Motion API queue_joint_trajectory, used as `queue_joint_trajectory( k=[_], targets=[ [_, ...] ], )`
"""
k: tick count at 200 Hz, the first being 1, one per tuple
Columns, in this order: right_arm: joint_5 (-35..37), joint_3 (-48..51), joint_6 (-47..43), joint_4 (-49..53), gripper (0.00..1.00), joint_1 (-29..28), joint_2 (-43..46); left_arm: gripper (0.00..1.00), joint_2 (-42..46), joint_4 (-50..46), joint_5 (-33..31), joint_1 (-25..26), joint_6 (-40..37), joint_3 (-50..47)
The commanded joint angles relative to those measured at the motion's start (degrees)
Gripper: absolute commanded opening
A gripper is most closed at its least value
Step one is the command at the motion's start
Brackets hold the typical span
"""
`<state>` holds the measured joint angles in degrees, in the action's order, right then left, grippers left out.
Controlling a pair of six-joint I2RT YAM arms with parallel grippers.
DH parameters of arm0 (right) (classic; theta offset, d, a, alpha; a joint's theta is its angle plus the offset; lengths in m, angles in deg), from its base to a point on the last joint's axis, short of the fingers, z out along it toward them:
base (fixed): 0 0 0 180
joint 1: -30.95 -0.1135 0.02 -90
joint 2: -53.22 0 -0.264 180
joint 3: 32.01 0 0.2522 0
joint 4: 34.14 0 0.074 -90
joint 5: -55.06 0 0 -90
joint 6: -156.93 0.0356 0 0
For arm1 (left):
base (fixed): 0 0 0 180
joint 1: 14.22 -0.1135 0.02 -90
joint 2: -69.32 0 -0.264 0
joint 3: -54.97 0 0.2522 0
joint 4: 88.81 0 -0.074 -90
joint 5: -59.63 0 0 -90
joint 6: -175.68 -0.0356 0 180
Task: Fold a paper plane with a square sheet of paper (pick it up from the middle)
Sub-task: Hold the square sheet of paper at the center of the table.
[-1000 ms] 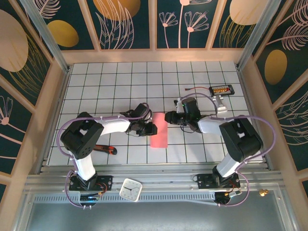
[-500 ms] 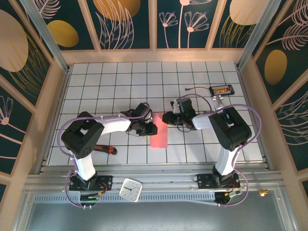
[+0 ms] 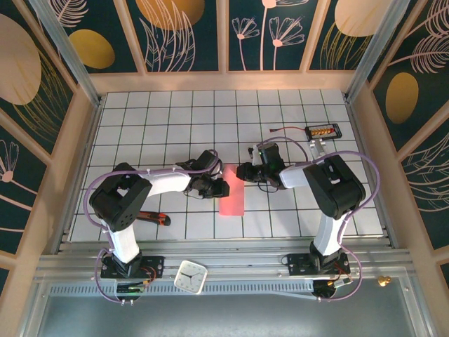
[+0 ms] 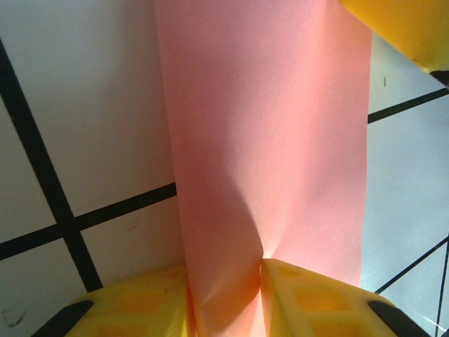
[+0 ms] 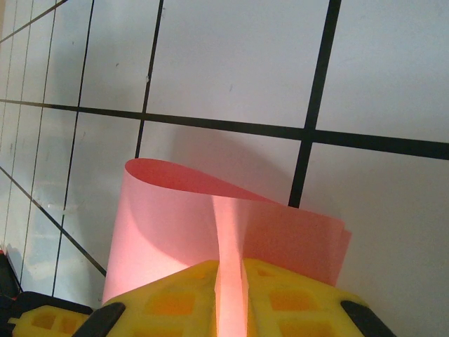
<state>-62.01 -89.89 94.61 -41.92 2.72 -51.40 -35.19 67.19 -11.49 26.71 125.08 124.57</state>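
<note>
The square sheet of paper (image 3: 231, 198), curled over on itself, sits mid-worktop (image 3: 168, 112), somewhat toward the near edge. The left hand (image 4: 224, 284) rests, part open, on its left side. The right hand (image 5: 229, 277) is not yet closed on its far right part.

Square sheet of paper (image 3: 231, 198) mid-table. Left gripper (image 3: 222, 188) on its left edge, right gripper (image 3: 243, 173) at its far-right corner. Tool (image 3: 156, 217) well left of it, clock (image 3: 190, 276) nearer, left.

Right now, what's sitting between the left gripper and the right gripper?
The square sheet of paper, curled over. The left gripper and right gripper each touch it, as the top external view shows.
</note>
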Motion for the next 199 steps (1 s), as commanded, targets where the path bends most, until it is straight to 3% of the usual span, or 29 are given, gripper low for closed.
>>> queue_joint_trajectory(
  k=[1,147,199],
  targets=[
    [-1.0,-0.4,-0.6,1.0,0.17,-0.2,3.2,0.3,-4.4,-4.8,-9.5,-0.7,-1.4,-1.8],
    [-6.1,5.9,-1.4,7.3,0.17,-0.3,12.4,0.3,-4.6,-4.6,-9.6,-0.7,-1.4,-2.2],
    [-8.1,6.2,1.2,4.2,0.02,-1.6,9.1,0.3,-4.6,-4.4,-9.5,-0.7,-1.4,-2.3]
  ],
)
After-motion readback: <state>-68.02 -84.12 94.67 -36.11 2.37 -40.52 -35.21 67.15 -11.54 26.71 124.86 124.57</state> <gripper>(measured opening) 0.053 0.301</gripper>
